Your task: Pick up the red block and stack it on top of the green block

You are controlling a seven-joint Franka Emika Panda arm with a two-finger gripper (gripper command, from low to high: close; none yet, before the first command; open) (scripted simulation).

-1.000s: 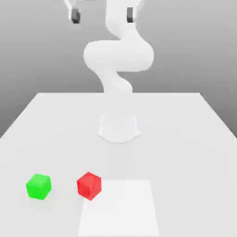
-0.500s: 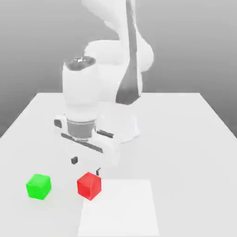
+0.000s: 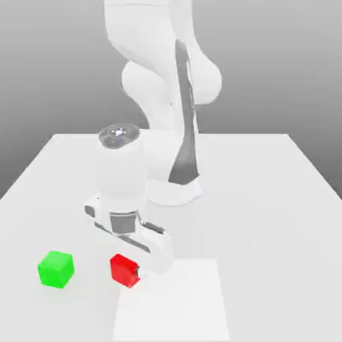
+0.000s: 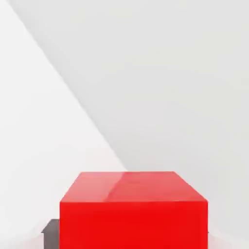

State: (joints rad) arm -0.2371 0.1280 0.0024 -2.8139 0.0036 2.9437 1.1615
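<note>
- Down on the bench (image 3: 267,200), the pincer (image 3: 131,270) is clamping onto the red block (image 3: 122,268)
- Next it's needing a lift, then carrying over the green block (image 3: 55,268)

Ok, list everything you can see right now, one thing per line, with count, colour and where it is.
red block: one, bright red, on the table toward the near edge, under the lowered hand
green block: one, bright green, on the table, apart from the red block toward the exterior view's left
paler square patch: one, lighter white, on the table surface at the near edge, toward the exterior view's right of the red block
table: one, white, under it all
arm: one, white, based at the table's middle
pincer: one, shut on the red block
</note>
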